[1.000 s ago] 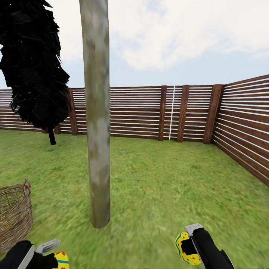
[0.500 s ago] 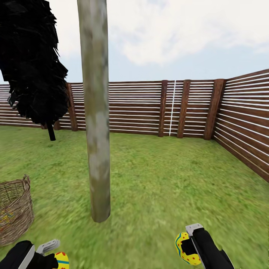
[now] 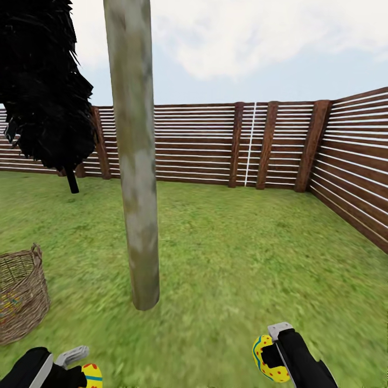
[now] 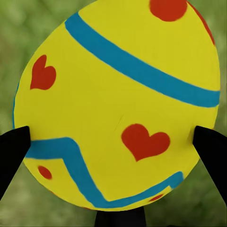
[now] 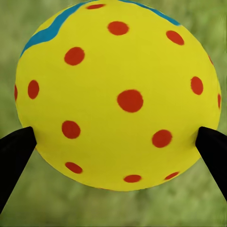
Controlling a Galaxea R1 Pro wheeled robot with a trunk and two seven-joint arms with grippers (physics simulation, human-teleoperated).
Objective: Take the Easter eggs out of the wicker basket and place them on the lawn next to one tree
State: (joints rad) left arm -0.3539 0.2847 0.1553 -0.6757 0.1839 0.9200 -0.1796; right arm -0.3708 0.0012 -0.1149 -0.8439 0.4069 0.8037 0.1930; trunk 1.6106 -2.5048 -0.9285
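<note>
1. I hold one egg in each arm. The left gripper [image 4: 113,142] is clenched on a bright yellow Easter egg with blue zigzag bands and red hearts [image 4: 118,104]; its dark fingers [image 4: 14,151] press the egg's two flanks.
2. The right gripper [image 5: 113,142] is clenched on a bright yellow Easter egg with red dots and a blue band [image 5: 118,99], gripped the same way. In the head view both eggs sit low in front of me, above the short mottled green lawn [image 3: 242,258].
3. The thin, straight, pale grey-green tree trunk [image 3: 137,215] stands ahead, slightly toward my left. The small brown open-weave wicker basket [image 3: 21,302] sits on the grass to its left, near but apart. Something speckled shows through the weave; I judge it to be the third egg, but cannot confirm.
4. I would bring the base close to the trunk foot before lowering either arm.
5. I would lower each egg until it touches grass, then release; dropped from height, a round egg may roll.
6. I would place both on the side away from the basket, just beside the trunk.
7. The brown horizontal-slat fence [image 3: 205,145] is well apart and no obstacle.
</note>
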